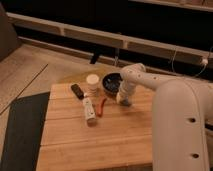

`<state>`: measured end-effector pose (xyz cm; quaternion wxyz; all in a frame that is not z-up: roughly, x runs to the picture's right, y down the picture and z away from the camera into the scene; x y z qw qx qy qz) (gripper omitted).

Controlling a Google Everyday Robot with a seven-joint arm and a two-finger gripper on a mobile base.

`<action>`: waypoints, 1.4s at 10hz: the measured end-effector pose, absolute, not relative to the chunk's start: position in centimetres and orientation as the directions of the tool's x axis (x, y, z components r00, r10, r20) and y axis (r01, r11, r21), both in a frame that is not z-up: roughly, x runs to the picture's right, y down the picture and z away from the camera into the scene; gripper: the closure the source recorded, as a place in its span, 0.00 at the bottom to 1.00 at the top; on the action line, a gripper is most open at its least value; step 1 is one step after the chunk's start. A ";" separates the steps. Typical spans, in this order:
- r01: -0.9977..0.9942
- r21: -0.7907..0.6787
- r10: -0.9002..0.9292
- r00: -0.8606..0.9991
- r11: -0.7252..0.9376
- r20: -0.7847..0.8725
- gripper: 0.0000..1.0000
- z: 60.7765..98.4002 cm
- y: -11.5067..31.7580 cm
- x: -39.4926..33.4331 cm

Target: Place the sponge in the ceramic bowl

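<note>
sponge at gripper tip, beside bowl

left to right: black block (pixel 76 90); white cup (pixel 92 82); orange-red tool (pixel 102 106); ceramic bowl (pixel 111 82), dark, no blue-grey seen inside; gripper (pixel 123 98) pointing down just right of the bowl's front rim; sponge (pixel 126 103) shows as a blue-grey patch at its tip, low on the table (pixel 100 145), outside the bowl; whether the gripper is open or has hold of it: cannot tell; judgement: sponge light, soft, compressible, not fragile, unlikely to slip; best pinched across its short width, mid-length.
</note>
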<state>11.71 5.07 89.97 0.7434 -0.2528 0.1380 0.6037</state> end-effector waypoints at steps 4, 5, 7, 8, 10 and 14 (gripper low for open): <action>-0.981 -0.113 0.895 0.192 0.159 -0.403 1.00 83.5 1.2 12.1; -0.982 -0.092 0.907 0.188 0.166 -0.378 1.00 82.8 0.4 12.4; -0.986 -0.054 0.933 0.168 0.159 -0.319 1.00 82.6 -1.5 13.2; -0.988 -0.060 0.943 0.156 0.144 -0.294 1.00 83.4 -2.3 13.0; -0.985 -0.104 0.960 0.158 0.137 -0.232 1.00 85.0 -4.5 11.4; -0.933 -0.260 0.948 0.290 0.249 -0.132 1.00 87.6 -6.9 4.9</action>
